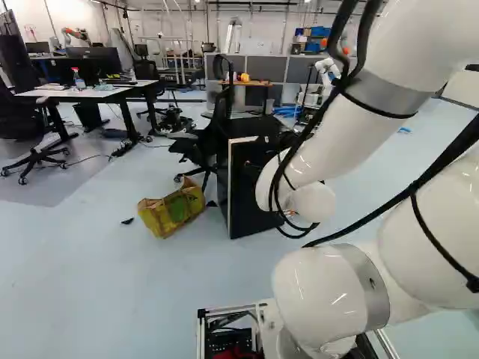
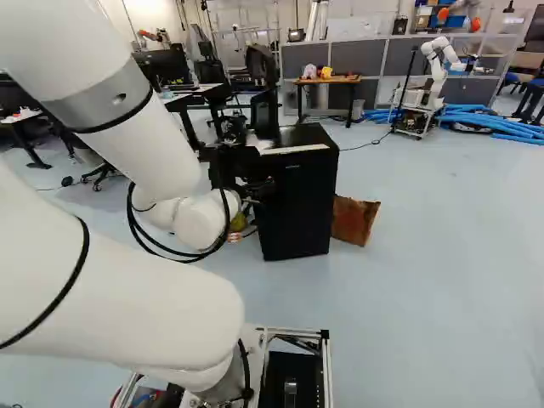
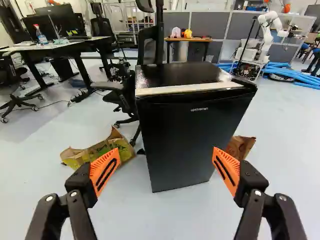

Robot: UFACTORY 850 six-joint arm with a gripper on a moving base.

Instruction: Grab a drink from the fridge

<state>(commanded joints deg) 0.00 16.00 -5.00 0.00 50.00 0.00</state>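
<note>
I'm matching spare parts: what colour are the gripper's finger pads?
Orange pads, on black fingers; the wrist view shows them best.

Our white arm (image 1: 318,146) stands before the black fridge (image 1: 253,194), where we see a yellow bag (image 1: 174,212) on the floor near an office chair (image 1: 202,146).

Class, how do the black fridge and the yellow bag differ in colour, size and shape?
The fridge is black; the bag is mostly yellow.
The fridge is taller and bulkier than the bag.
The fridge is boxy with straight edges, while the bag is creased.
Both rest on the floor.
</note>
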